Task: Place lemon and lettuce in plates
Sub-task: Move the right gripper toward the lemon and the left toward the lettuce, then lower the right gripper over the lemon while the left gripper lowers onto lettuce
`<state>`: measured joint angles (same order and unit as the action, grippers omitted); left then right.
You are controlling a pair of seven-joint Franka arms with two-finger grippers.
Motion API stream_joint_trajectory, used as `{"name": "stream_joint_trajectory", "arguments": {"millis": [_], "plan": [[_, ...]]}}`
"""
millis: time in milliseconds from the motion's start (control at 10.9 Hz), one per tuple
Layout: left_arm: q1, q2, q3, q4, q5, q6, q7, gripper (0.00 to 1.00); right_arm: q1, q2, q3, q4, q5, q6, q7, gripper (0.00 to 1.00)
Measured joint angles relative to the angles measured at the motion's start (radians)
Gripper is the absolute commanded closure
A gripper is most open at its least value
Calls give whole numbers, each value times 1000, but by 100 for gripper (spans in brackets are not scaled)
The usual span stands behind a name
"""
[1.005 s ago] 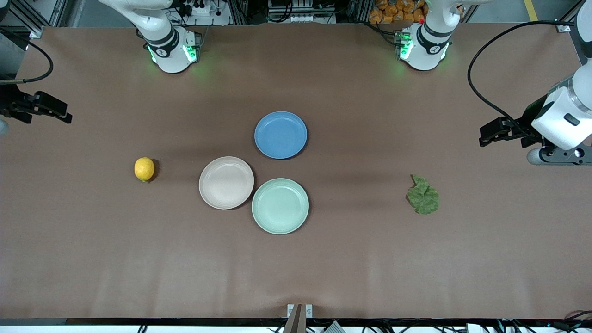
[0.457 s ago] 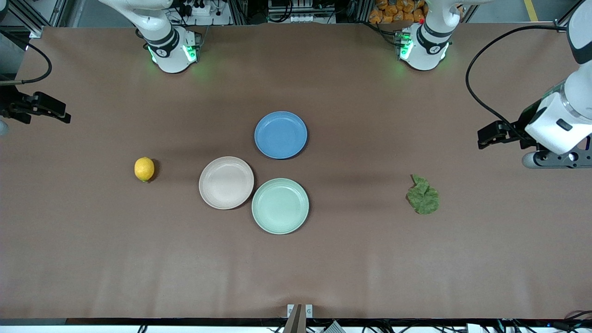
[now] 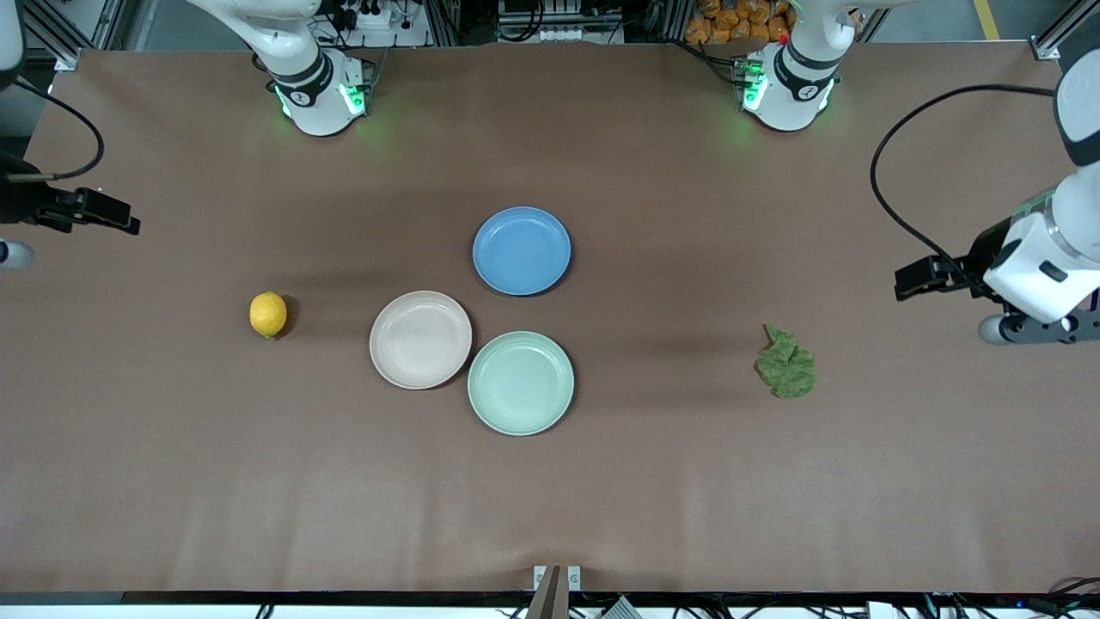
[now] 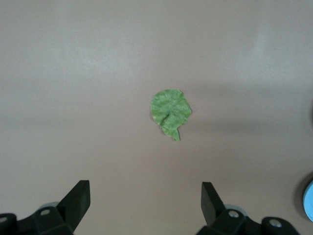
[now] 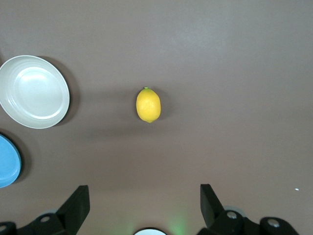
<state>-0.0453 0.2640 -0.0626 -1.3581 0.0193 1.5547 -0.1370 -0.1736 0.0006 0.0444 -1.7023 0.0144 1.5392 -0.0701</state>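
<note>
The lemon [image 3: 268, 314] lies on the table toward the right arm's end and shows in the right wrist view [image 5: 148, 105]. The lettuce [image 3: 786, 367] lies toward the left arm's end and shows in the left wrist view [image 4: 170, 111]. The beige-pink plate [image 3: 420, 340] and the mint green plate [image 3: 520, 383] sit empty and close together at mid-table. My left gripper [image 3: 1031, 328] hangs high over the table's left-arm end, open and empty [image 4: 145, 188]. My right gripper [image 3: 13, 254] hangs high over the table's right-arm end, open and empty [image 5: 144, 191].
A blue plate [image 3: 522, 250] sits empty beside the two plates, farther from the front camera. Both arm bases stand along the table's back edge. A black cable [image 3: 894, 163] loops over the table by the left arm.
The left hand has shifted over its end of the table, closer to the lettuce. The right hand has shifted slightly. Lemon, lettuce and plates have not moved.
</note>
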Motion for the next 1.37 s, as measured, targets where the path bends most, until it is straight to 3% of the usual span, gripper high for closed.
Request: {"name": "stream_joint_trajectory", "arguments": {"millis": [457,731,1371], "plan": [[5,109,0,-74,0,146,0,0,-7,0,1,-157,26,159,0,0],[14,181,1,-124,1,232,0,0,-4,1,9,-223,28,190,0,0],[20,211,0,-452,1,685,0,0,43,28,14,-375,31,368,-1,0]]}}
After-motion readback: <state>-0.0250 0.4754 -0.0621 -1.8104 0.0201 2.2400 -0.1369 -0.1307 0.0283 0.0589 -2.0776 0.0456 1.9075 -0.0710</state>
